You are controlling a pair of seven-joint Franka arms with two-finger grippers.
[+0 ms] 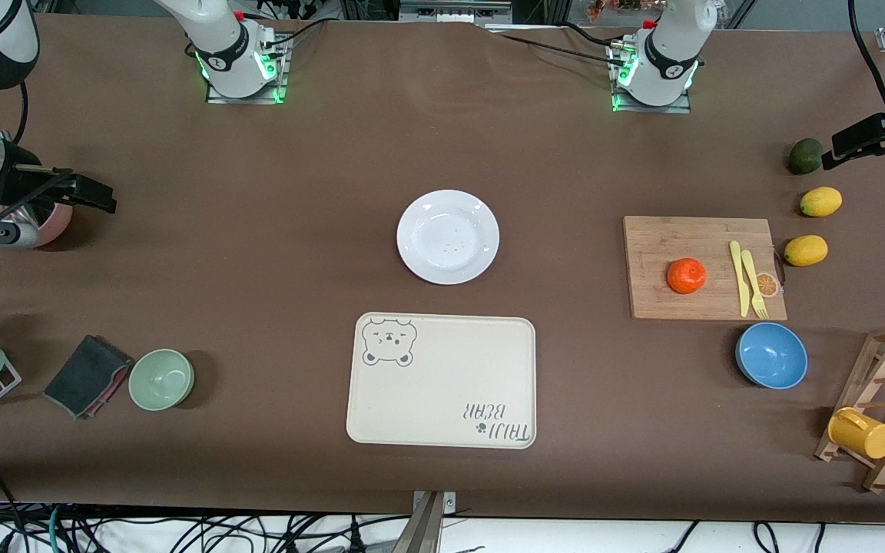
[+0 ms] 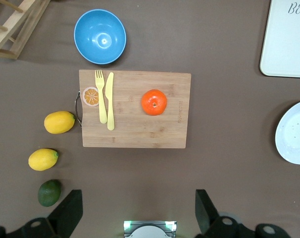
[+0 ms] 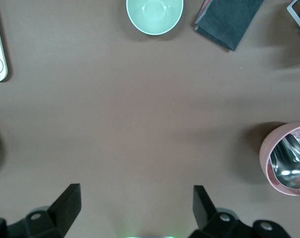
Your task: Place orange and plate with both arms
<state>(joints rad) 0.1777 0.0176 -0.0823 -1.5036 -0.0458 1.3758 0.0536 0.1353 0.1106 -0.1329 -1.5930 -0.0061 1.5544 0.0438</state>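
Note:
The orange [image 1: 686, 276] [image 2: 154, 102] rests on a wooden cutting board [image 1: 681, 238] [image 2: 140, 134] toward the left arm's end of the table. The white plate [image 1: 448, 236] [image 2: 294, 133] lies bare at the table's middle, farther from the front camera than the cream bear tray. My left gripper [image 1: 842, 146] [image 2: 139, 208] hangs open and empty high over the table's edge by the dark green fruit, well apart from the orange. My right gripper [image 1: 93, 196] [image 3: 137, 206] is open and empty over bare cloth at the right arm's end, far from the plate.
The bear tray [image 1: 442, 380] lies nearest the front camera. A yellow fork and knife [image 1: 748, 278] share the board. Nearby are two lemons [image 1: 820, 201], a dark green fruit [image 1: 805, 156], a blue bowl [image 1: 771, 355], a wooden rack with a yellow mug [image 1: 861, 432], a green bowl [image 1: 161, 379], a dark cloth [image 1: 85, 375] and a pink cup [image 3: 286, 158].

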